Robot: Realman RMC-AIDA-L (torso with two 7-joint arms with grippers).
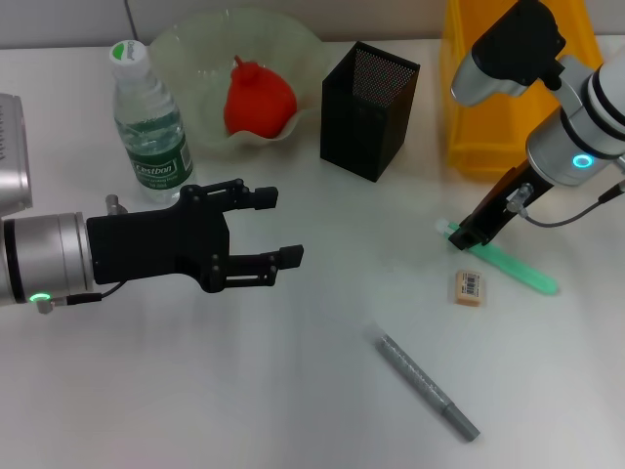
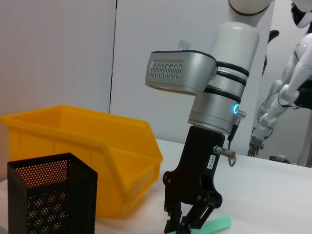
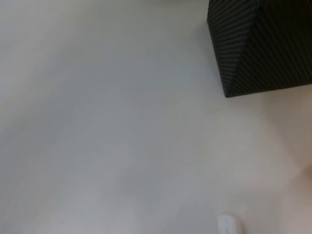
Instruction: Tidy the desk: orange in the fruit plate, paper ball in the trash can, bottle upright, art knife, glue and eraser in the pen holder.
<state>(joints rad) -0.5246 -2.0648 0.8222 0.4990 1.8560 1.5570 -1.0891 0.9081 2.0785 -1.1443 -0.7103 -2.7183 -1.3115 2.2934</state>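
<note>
The orange (image 1: 258, 100) lies in the pale-green fruit plate (image 1: 195, 49) at the back. The bottle (image 1: 146, 117) stands upright to its left. The black mesh pen holder (image 1: 369, 109) stands beside the yellow trash can (image 1: 498, 117). My right gripper (image 1: 463, 237) is down at the table, shut on the far end of a long green stick-shaped tool (image 1: 516, 267); the left wrist view shows it too (image 2: 187, 225). The beige eraser (image 1: 469, 286) lies just in front of it. A grey pen-shaped tool (image 1: 426, 383) lies nearer me. My left gripper (image 1: 283, 228) hovers open and empty at centre left. No paper ball is in view.
The left wrist view shows the trash can (image 2: 97, 146), the pen holder (image 2: 51, 195) and the green tool (image 2: 218, 224) beyond the right gripper. The right wrist view shows a corner of the pen holder (image 3: 263, 44) on bare white table (image 3: 122, 122).
</note>
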